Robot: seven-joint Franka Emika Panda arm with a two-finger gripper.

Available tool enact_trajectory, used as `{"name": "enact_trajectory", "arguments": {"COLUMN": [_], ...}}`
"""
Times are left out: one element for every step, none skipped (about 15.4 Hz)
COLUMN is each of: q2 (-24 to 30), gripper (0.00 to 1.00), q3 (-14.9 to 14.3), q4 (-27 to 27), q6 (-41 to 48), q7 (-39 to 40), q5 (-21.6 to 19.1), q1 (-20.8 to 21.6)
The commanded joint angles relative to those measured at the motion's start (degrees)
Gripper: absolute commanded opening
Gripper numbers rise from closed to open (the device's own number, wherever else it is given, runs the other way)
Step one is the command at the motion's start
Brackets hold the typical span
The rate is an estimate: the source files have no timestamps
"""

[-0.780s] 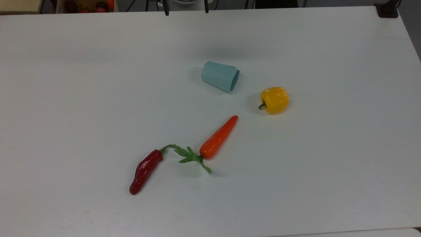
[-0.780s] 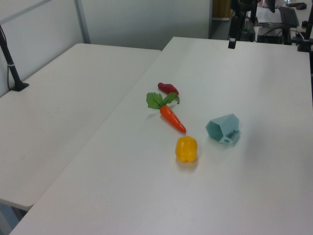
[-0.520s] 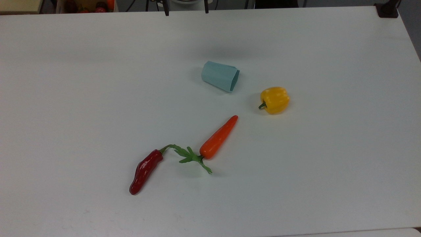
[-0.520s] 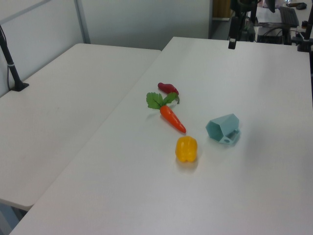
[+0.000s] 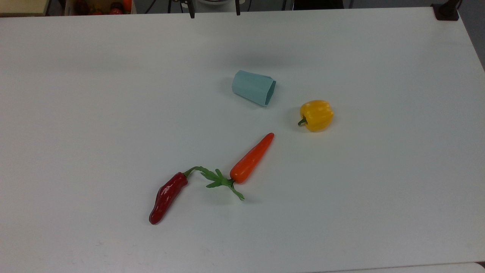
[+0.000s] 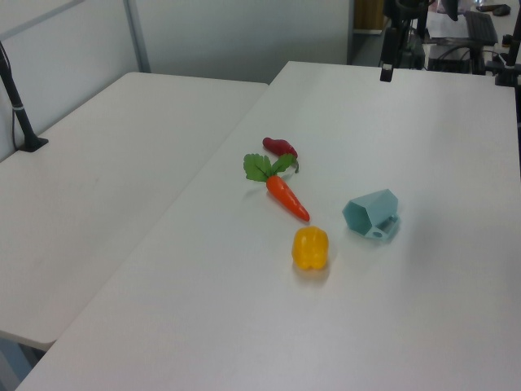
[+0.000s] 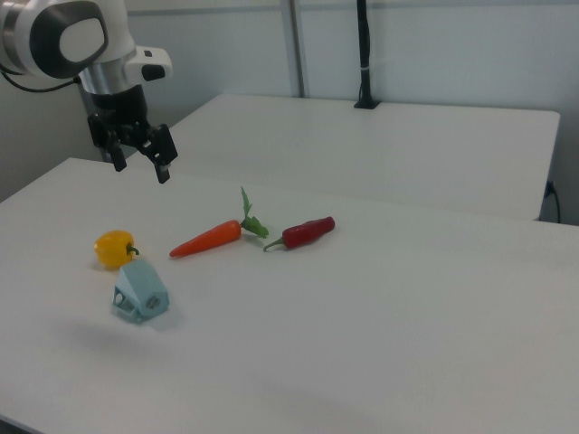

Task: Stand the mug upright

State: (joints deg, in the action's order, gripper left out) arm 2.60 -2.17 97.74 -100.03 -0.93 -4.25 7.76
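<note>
The gripper [image 7: 140,156], jaws apart, hangs high at the table's edge, away from the mug [image 5: 253,88]. Lying sideways, the mug may roll toward the yellow pepper [image 5: 316,115] if nudged.

A matt, smooth white laminate desk [image 5: 379,189] is seen. The pale blue-teal faceted plastic mug [image 5: 253,88] looks smooth and dull. A glossy sheen is shown by the dark red plastic chilli [image 5: 166,197], a softer shine by the yellow plastic bell pepper [image 5: 316,115] and the orange plastic carrot [image 5: 251,158].
</note>
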Motion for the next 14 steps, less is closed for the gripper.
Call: {"name": "enact_trajectory", "arguments": {"q2": [1.6, 1.6, 1.6, 1.5, 1.4, 1.4, 1.5, 1.5, 1.5, 1.5, 1.6, 1.5, 1.5, 1.5], "gripper": [1.00, 1.00, 1.00, 1.00, 1.00, 1.00, 1.00, 1.00, 1.00, 1.00, 1.00, 1.00, 1.00, 1.00], "q3": [-1.1, -1.1, -1.1, -1.1, -1.1, -1.1, -1.1, -1.1, -0.7, -0.6, 0.3, 1.3, 2.1, 2.8], "q4": [2.1, 2.1, 2.1, 2.1, 2.1, 2.1, 2.1, 2.1, 2.1, 2.1, 2.1, 2.1, 2.1, 2.1], "q6": [-2.4, -2.7, -2.8, -2.8, -2.8, -2.7, -2.5, -2.5, -2.5, -2.2, -1.9, -1.9, -1.8, -1.9], "q7": [-0.9, -0.7, -0.5, -0.4, -0.4, -0.3, -0.4, -1.1, -2.0, -3.7, -6.3, -9.3, -12.4, -14.9], "q5": [0.9, 1.0, 1.4, 1.6, 1.7, 1.8, 2.1, 2.6, 3.3, 4.9, 6.7, 8.3, 9.6, 10.8], "q1": [1.3, 1.3, 1.3, 1.3, 1.3, 1.3, 1.3, 1.4, 1.5, 1.7, 1.7, 1.7, 1.6, 1.7]}}
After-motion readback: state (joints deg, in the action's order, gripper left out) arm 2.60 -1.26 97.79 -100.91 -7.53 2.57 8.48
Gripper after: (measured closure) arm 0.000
